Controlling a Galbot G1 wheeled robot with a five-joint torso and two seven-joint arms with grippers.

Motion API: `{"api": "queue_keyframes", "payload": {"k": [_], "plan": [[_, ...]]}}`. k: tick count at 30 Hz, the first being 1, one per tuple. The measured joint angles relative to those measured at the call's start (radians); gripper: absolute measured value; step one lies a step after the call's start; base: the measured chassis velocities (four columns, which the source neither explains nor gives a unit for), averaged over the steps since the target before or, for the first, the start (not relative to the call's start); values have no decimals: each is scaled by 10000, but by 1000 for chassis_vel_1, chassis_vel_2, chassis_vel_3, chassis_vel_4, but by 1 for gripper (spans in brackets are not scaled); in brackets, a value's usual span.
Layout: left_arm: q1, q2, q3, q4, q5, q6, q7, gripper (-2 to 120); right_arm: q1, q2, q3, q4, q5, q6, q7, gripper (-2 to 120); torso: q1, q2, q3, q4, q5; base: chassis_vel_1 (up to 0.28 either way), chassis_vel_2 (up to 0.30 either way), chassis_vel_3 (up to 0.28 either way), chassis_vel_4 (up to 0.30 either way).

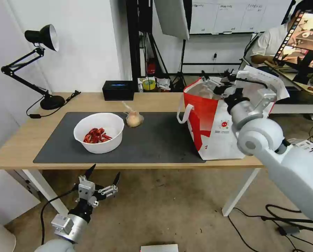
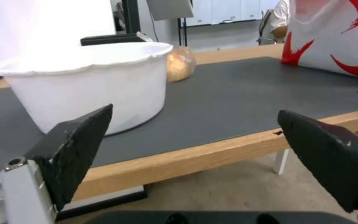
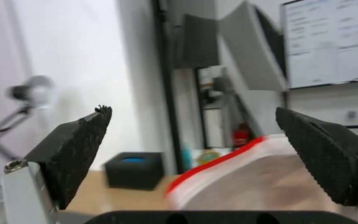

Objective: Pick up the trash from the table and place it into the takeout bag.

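Right pincer (image 1: 216, 83) wide open, empty, over the bag (image 1: 212, 119) mouth; left pincer (image 1: 102, 176) open, empty below table (image 1: 23, 140) edge: should rise and straddle bowl (image 1: 99, 132) rim squarely.

A white bowl (image 1: 99, 133) of red shells stands on the mat (image 1: 152, 140). A knotted bag (image 1: 134, 119) lies just behind it. The red-and-white tote (image 1: 212, 122) stands open to their right.

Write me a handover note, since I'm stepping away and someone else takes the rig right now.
Left claw: open, empty, below the table's front edge, facing the white bowl.
Right claw: open, empty, above the takeout bag's mouth.
On the mat: bowl with red shell scraps, and the small knotted bag behind it.
Done: cannot tell what is already in the bag.
Left: bowl and knotted bag still need bagging.
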Motion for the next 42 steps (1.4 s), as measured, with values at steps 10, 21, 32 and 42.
{"api": "queue_keyframes", "payload": {"k": [10, 21, 32, 42], "plan": [[-116, -21, -16, 131, -35, -7, -9, 100, -3421, -92, 754, 1661, -2863, 226, -463, 100, 0, 0, 0, -1, 2, 0, 0, 0, 0], [-141, -90, 8, 160, -29, -42, -12, 100, -6754, 838, 1798, 1679, -4514, 828, -418, 100, -1, 1, -1, -3, 5, 0, 0, 0, 0], [-7, -120, -35, 112, -26, -89, -6, 100, -9320, 2309, 2182, 953, -6889, 1936, -340, 100, -1, 1, -1, -3, 3, 0, 0, 0, 0], [47, -134, -42, 94, -9, -116, -6, 100, -9680, 2825, 2176, 574, -7212, 2101, -407, 100, -1, 1, 0, -2, 3, 0, 0, 0, 0]]}}
